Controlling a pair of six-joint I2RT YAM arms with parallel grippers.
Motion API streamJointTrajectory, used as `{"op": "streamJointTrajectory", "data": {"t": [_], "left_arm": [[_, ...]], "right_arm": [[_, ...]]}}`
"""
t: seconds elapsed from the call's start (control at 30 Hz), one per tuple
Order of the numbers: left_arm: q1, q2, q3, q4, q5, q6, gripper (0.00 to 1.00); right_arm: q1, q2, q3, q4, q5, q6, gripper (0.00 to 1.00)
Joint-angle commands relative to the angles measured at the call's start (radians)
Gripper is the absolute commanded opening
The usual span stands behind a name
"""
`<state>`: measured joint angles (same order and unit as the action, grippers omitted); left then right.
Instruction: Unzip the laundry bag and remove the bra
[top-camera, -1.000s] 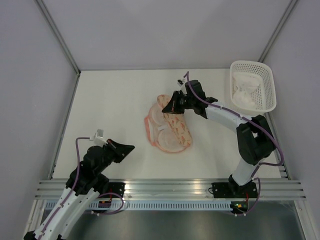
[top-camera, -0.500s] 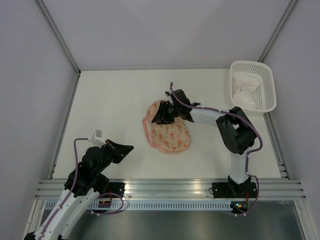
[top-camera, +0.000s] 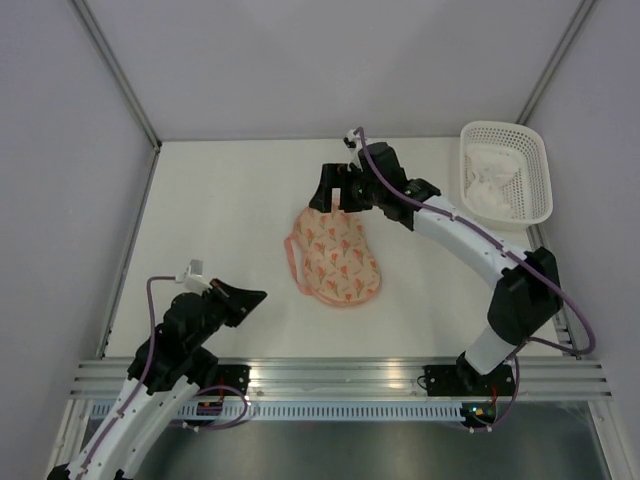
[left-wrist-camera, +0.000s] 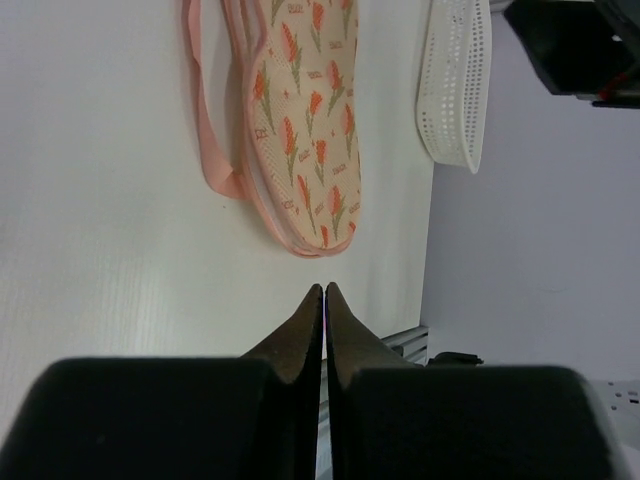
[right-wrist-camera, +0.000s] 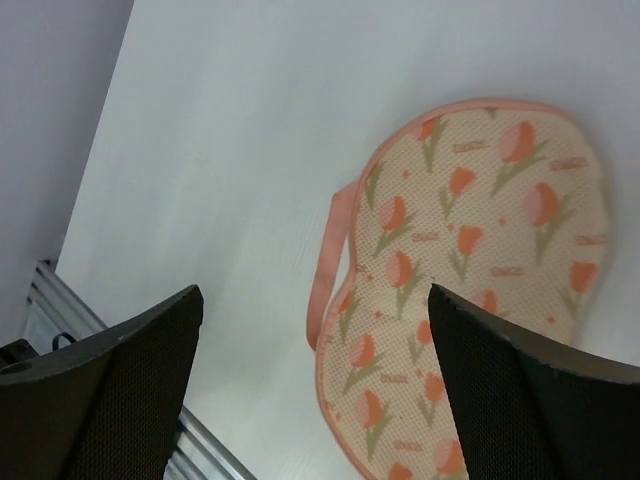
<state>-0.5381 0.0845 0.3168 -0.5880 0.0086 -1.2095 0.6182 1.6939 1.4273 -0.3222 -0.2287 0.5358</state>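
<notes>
The laundry bag lies in the middle of the table as a closed cream dome with orange tulip print, its pink loop on the left side. In the right wrist view the laundry bag lies below, right of centre. My right gripper hovers high above the bag's far end, open, with nothing between its fingers. My left gripper stays near the front left, shut and empty, pointing at the laundry bag. Soft white fabric, apparently the bra, lies in the basket.
A white plastic lattice basket stands at the back right corner, also seen as the basket in the left wrist view. Grey walls enclose the table on three sides. A metal rail runs along the near edge.
The bag's upper half, held up a second ago, has dropped shut over the lower half. My right gripper has opened and lifted toward the far side. The left arm has not moved.
</notes>
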Motion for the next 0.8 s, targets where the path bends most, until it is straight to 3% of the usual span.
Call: {"op": "streamJointTrajectory", "data": {"t": [0.0, 0.1, 0.13, 0.2, 0.53, 0.77], "left_arm": [[0.004, 0.032, 0.022, 0.048, -0.004, -0.012, 0.06], [0.004, 0.073, 0.025, 0.111, 0.004, 0.014, 0.51], [0.004, 0.087, 0.031, 0.122, 0.002, 0.03, 0.8], [0.004, 0.118, 0.071, 0.142, -0.001, 0.059, 0.99], [0.004, 0.265, 0.235, 0.229, 0.008, 0.263, 1.0], [0.004, 0.291, 0.309, 0.258, 0.031, 0.357, 1.0]], "right_arm": [[0.005, -0.124, -0.017, -0.175, 0.193, -0.152, 0.98], [0.008, -0.238, -0.108, -0.179, 0.216, -0.169, 0.98], [0.011, -0.302, -0.131, -0.173, 0.221, -0.169, 0.98], [0.012, -0.364, -0.189, -0.178, 0.221, -0.172, 0.98], [0.015, -0.689, -0.306, -0.216, 0.196, -0.186, 0.98], [0.014, -0.738, -0.346, -0.215, 0.204, -0.186, 0.98]]}}
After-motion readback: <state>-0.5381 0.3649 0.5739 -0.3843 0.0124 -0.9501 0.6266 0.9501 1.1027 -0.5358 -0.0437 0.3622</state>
